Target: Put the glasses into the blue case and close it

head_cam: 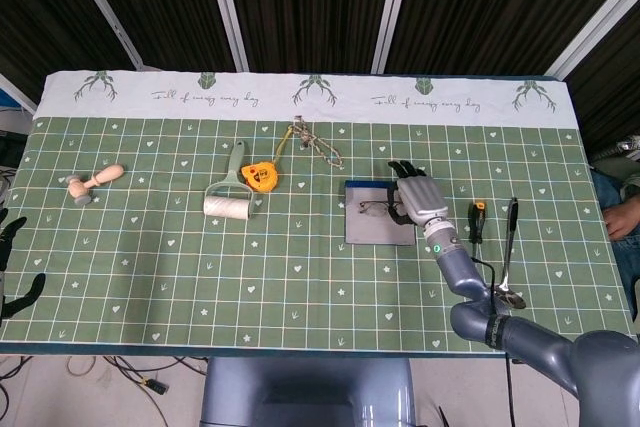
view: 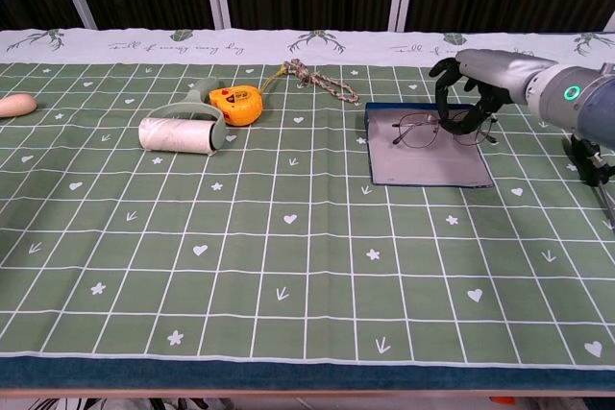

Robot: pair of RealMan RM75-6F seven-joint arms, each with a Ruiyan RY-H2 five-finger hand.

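The right hand (view: 468, 93) pinches the wire-framed glasses (view: 423, 128) just over the open blue case (view: 423, 162) beneath it; lower gently, then release flat inside.

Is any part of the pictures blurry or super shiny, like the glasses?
Head view: sharp all over, even light, no glare; the glasses look tiny and thin. Chest view: the glasses show clearly by the robot hand, lenses see-through with no shine; only soft shadows on the case.

We see our right hand (view: 468, 93) holding the glasses (view: 423, 129) over the open blue case (view: 423, 156) on the desk (view: 288, 266).
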